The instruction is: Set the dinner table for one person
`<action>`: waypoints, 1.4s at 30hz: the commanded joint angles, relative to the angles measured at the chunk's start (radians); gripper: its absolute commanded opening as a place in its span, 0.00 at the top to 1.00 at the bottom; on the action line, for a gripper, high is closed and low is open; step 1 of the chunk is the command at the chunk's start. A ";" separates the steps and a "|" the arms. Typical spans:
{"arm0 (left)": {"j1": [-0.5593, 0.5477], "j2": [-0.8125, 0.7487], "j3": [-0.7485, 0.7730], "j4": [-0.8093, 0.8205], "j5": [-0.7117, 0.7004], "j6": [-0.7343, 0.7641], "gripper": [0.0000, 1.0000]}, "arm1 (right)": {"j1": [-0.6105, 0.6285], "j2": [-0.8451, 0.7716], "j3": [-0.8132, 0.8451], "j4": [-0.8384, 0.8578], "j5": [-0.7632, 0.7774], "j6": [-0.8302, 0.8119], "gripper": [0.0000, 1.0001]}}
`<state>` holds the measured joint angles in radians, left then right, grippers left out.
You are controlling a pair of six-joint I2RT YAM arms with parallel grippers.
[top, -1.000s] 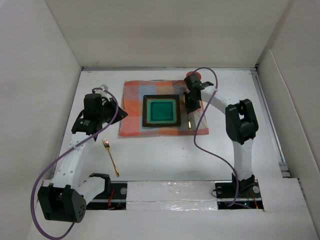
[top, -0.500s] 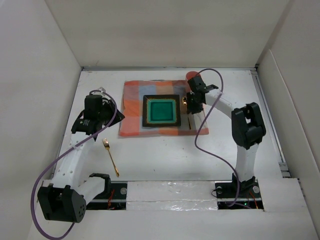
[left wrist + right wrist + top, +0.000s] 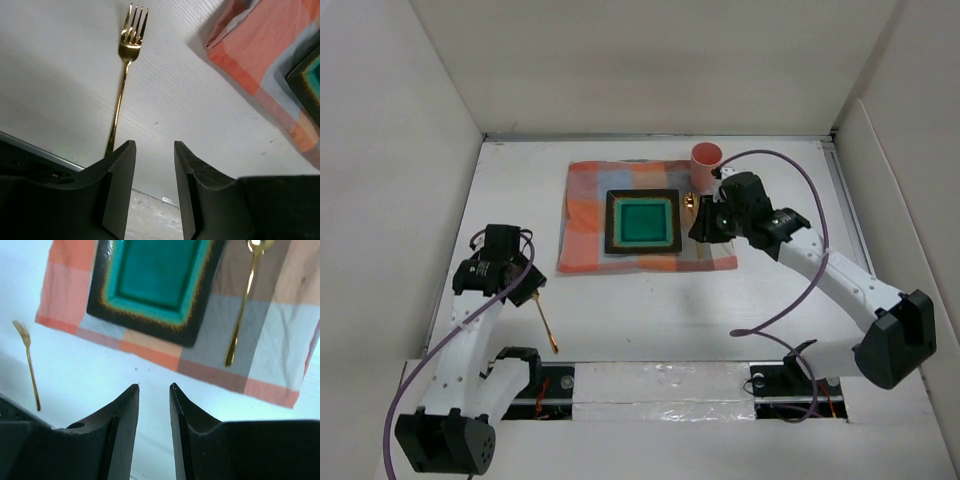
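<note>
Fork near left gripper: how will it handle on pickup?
The fork looks thin, rigid metal, probably light. It lies flat on the table, so pinching it may be hard. Polished gold finish likely skids if pushed.

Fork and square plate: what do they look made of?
Fork: likely metal with a polished gold finish, going by the bright, mirror-like glints on the tines and handle.
Plate: probably glazed ceramic. It has a smooth teal well and a dark rim with mottled golden edging that looks like glaze. Melamine can't be ruled out on looks alone.
</note>
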<state>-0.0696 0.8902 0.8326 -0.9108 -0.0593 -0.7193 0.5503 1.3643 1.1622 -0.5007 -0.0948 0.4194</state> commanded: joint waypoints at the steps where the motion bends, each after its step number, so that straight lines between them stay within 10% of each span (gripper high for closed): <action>1: 0.007 -0.039 -0.003 -0.089 -0.050 -0.106 0.66 | 0.005 -0.059 -0.097 0.070 -0.101 0.015 0.63; 13: 0.066 0.280 -0.038 0.053 -0.066 -0.040 0.56 | -0.004 -0.278 -0.184 0.123 -0.151 0.015 0.62; 42: 0.017 0.615 0.010 0.096 -0.172 -0.066 0.75 | -0.151 -0.255 0.174 -0.081 -0.175 -0.047 0.61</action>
<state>-0.0513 1.5173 0.8253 -0.7990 -0.1967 -0.7662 0.4122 1.1042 1.2705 -0.5728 -0.2588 0.3920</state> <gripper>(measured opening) 0.258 0.384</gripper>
